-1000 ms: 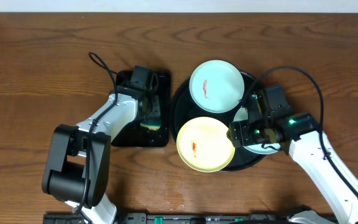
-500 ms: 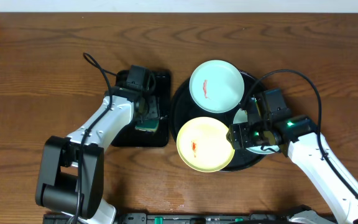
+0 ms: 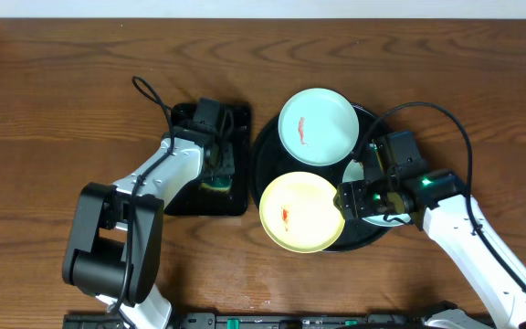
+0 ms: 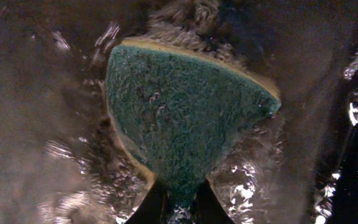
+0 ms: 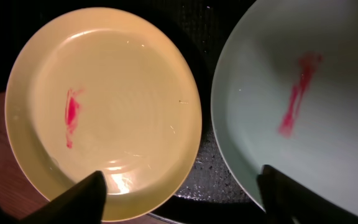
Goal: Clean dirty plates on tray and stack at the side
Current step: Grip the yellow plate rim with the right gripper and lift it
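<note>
The round black tray (image 3: 268, 146) holds a mint-white plate (image 3: 318, 126) with a red smear at the back and a pale yellow plate (image 3: 301, 212) with a red smear at the front. A second mint-white plate (image 3: 355, 170) lies mostly hidden under my right arm. My right gripper (image 3: 347, 194) is open and empty, low over the tray between the plates. In the right wrist view its jaws (image 5: 185, 199) span the gap between the yellow plate (image 5: 104, 112) and the mint plate (image 5: 303, 106). My left gripper (image 4: 179, 202) is shut on a green-and-yellow sponge (image 4: 185, 112).
A smaller rectangular black tray (image 3: 231, 196), wet and shiny, lies left of the round tray; my left gripper (image 3: 215, 169) holds the sponge in it. Brown wooden table (image 3: 62, 91) lies all around. The yellow plate overhangs the round tray's front rim.
My left arm swung a little to the left and back again, keeping the sponge over the rectangular tray. My right arm has barely moved.
</note>
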You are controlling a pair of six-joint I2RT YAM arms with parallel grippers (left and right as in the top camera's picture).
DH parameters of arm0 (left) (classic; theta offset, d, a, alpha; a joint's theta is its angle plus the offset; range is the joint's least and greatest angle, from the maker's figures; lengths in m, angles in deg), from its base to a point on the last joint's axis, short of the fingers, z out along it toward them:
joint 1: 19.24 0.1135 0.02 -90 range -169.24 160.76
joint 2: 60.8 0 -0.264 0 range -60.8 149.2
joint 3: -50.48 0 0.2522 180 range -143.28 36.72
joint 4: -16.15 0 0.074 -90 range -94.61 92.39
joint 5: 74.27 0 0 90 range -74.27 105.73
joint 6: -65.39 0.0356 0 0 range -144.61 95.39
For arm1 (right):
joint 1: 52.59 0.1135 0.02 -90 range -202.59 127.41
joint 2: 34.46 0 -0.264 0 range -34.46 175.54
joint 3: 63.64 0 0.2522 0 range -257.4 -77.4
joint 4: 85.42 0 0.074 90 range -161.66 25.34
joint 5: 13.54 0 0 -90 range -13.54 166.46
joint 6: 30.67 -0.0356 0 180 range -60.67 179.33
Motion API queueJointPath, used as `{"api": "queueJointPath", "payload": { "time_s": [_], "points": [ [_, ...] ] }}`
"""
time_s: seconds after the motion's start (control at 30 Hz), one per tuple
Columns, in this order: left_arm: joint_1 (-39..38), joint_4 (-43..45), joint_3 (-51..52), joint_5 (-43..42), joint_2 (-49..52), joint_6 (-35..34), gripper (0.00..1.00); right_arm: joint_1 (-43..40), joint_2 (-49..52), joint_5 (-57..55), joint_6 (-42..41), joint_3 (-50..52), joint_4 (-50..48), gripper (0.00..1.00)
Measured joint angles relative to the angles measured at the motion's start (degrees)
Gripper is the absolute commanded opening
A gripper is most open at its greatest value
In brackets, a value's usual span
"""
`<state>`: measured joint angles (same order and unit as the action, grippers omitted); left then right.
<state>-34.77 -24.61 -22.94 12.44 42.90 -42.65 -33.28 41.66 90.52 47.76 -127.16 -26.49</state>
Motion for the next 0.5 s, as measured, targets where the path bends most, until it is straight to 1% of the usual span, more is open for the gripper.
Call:
{"api": "queueJointPath", "payload": {
  "time_s": [0.07, 0.1, 0.17, 0.33, 0.5],
  "points": [
    [0.0, -0.8, -0.3, 0.1, -0.1, 0.0, 0.07, 0.0, 0.0, 0.0, 0.2, 0.0, -0.2, 0.47],
    [0.0, -1.6, -0.5, 0.1, -0.3, 0.0, 0.07, 0.1, 0.0, -0.1, 0.1, 0.0, -0.4, 0.43],
    [0.0, -4.3, -1.0, 0.0, -1.0, 0.0, 0.08, 0.6, 0.1, -0.2, 0.1, 0.0, -0.7, 0.45],
    [0.0, -10.6, -1.1, -0.4, -6.5, 0.0, 0.07, 3.0, 3.1, -0.3, 0.2, 0.0, -0.9, 0.56],
    [0.0, -15.9, -1.7, -0.7, -16.4, 0.0, 0.08, 4.5, 9.5, -2.7, -0.7, 0.1, -1.4, 0.55]
  ]
}}
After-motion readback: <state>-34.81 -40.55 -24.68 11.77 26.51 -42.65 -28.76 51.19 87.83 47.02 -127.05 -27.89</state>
